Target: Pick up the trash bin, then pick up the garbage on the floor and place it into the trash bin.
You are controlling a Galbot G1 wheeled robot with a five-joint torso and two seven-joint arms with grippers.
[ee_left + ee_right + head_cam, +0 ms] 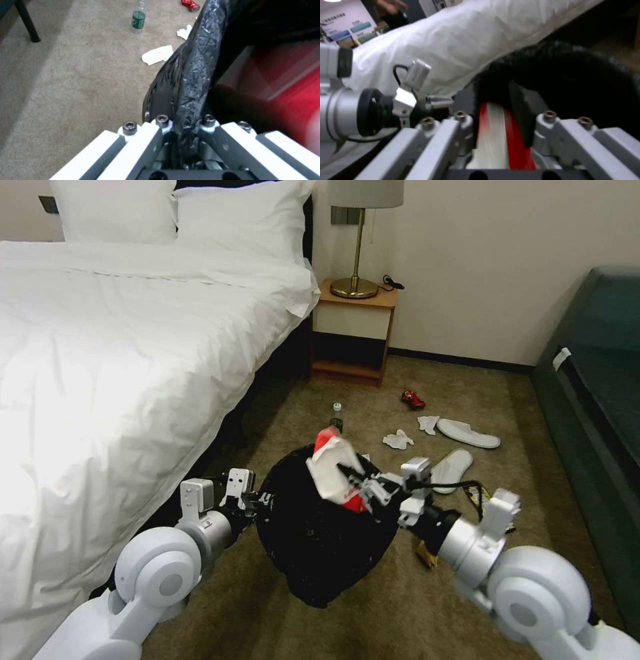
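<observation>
The black trash bin (320, 543) hangs tilted above the carpet, its mouth turned up toward me. My left gripper (263, 505) is shut on its rim; in the left wrist view the gripper (185, 123) pinches the black liner edge of the bin (196, 62). My right gripper (351, 481) is opening on a red and white packet (331, 463) and letting it go at the bin's mouth. From the right wrist, the packet (493, 140) sits between the fingers, with the bin (573, 82) just beyond. On the floor lie two white slippers (468, 433) (452, 468), tissues (398, 440), a red can (413, 399) and a small bottle (337, 417).
The bed (120, 347) runs along the left, close to the bin. A nightstand (353, 333) with a lamp stands at the back wall. A dark sofa (593, 400) lines the right. A brown scrap (427, 555) and a wrapper (477, 493) lie by my right arm.
</observation>
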